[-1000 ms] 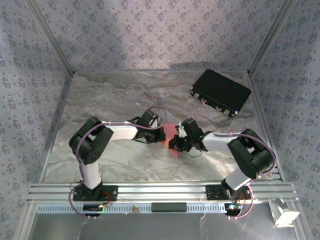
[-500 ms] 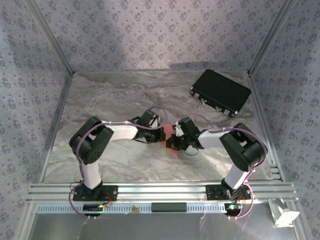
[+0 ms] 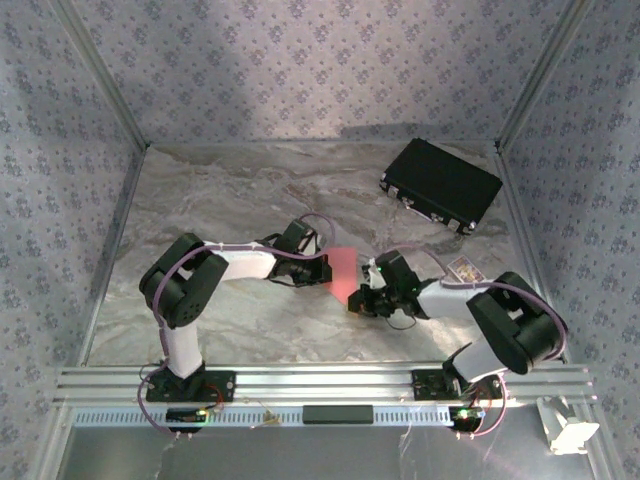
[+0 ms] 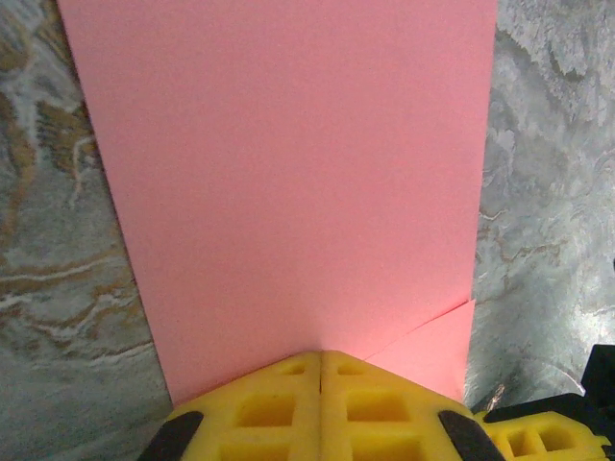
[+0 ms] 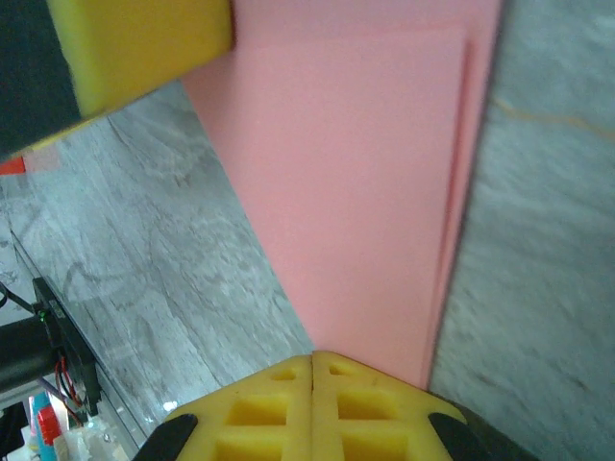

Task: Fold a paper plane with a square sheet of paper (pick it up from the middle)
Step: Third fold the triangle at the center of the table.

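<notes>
The square sheet of paper (image 3: 344,272) lies on the marble table as a narrow, folded salmon-pink strip. In the left wrist view the paper (image 4: 288,173) lies flat, with a small folded flap at its lower right corner. My left gripper (image 3: 324,268) (image 4: 320,361) is shut, its yellow tips resting on the paper's left edge. My right gripper (image 3: 358,300) (image 5: 312,361) is also shut, tips on the near end of the paper (image 5: 356,192), whose layered edges show along the right. I cannot tell whether either pair of jaws pinches paper.
A black rectangular case (image 3: 441,184) lies at the back right of the table. A small patterned card (image 3: 462,268) sits beside the right arm. Metal frame rails (image 3: 320,380) run along the near edge, and patterned walls enclose the table.
My right gripper slid off the middle of the paper toward its near end, uncovering the pink strip. The left gripper has stayed in place.
</notes>
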Motion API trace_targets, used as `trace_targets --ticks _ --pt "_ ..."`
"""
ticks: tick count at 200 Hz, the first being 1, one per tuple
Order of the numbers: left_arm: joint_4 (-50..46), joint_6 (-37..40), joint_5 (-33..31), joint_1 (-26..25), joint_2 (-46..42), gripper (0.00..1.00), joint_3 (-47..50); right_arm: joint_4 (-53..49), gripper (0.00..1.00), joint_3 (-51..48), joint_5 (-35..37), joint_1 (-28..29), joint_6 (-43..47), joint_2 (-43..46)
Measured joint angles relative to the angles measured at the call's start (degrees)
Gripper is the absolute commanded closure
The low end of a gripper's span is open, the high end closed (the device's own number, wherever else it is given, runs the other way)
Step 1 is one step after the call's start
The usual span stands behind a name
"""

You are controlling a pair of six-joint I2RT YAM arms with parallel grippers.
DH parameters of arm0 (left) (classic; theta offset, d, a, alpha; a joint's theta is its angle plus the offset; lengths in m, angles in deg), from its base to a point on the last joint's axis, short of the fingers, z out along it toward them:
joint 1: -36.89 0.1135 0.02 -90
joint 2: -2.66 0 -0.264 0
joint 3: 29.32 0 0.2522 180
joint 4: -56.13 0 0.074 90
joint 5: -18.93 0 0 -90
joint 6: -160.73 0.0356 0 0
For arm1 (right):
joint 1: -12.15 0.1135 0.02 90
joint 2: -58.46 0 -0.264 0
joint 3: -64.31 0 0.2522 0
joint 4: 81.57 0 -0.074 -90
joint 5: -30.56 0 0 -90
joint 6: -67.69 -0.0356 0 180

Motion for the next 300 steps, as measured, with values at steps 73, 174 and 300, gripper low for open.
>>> trace_targets --ticks 73,174,300 --pt "0.92 -0.11 1.03 -0.13 0.04 1.0 0.52 -2.58 0.98 -6.54 -0.22 -3.61 -0.37 9.4" --pt "5.22 -6.99 -5.27 -4.44 -3.39 0.97 4.9 -16.72 0.71 -3.93 5.99 -6.64 2.64 21.64" --pt "-2.84 -4.76 -10.58 -1.4 -14.29 0.75 7.04 -11.02 0.68 2.78 2.91 -7.93 6.78 7.48"
